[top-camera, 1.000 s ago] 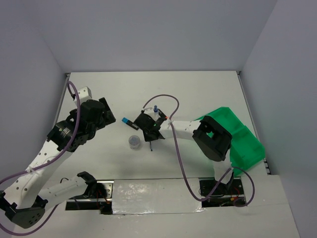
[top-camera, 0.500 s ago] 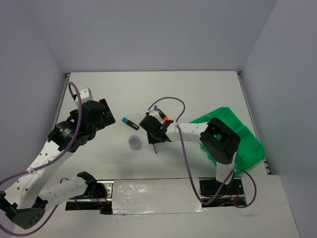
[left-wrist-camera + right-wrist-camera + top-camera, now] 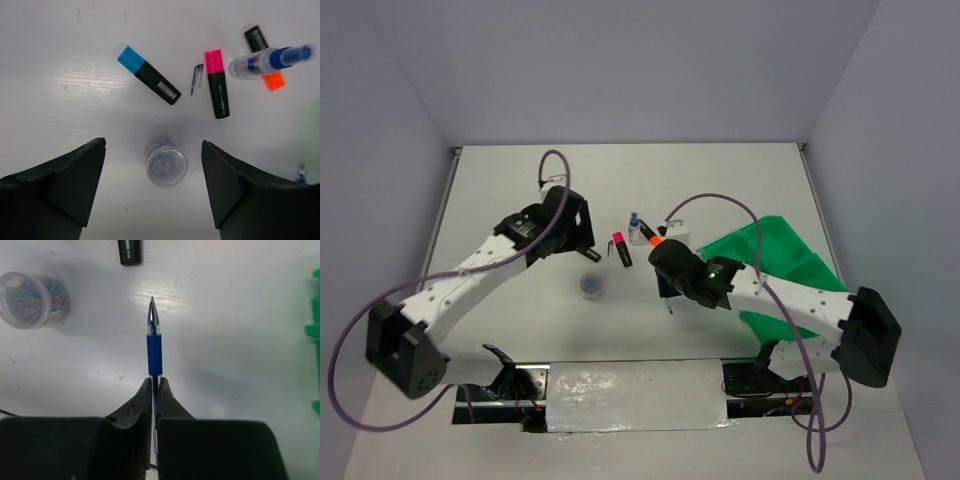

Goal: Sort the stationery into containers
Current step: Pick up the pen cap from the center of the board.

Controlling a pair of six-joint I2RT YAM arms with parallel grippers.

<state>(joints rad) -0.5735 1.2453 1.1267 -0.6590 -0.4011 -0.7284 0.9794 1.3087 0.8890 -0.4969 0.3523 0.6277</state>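
**Left claw**
- Released. Fingers spread wide, nothing gripped.
- Round tub of coloured paper clips on the table, well below the two fingers, touching neither.
- Flat on the white table, ahead of the tips:
  - blue-capped highlighter, slightly left;
  - pink-capped highlighter, to the right;
  - small blue clip-like piece between those two, too small to name.
- Further ahead and right: white bottle with blue cap, overlapping the orange-capped highlighter in this view. Upright or lying: cannot tell.

**Right claw**
- Clenched on the blue pen, pinched on the barrel just behind the blue grip sleeve.
- Pen in line with the fingers, metal tip pointing straight ahead. Tip touching the table or clear of it: cannot tell.
- Ahead and far left of the claw: the same tub of clips, well apart from the pen.
- Ahead and slightly left, at the frame edge: black highlighter end, cap out of frame.
- Off to the right of the claw: green tray, only its edge showing, apart from the pen.
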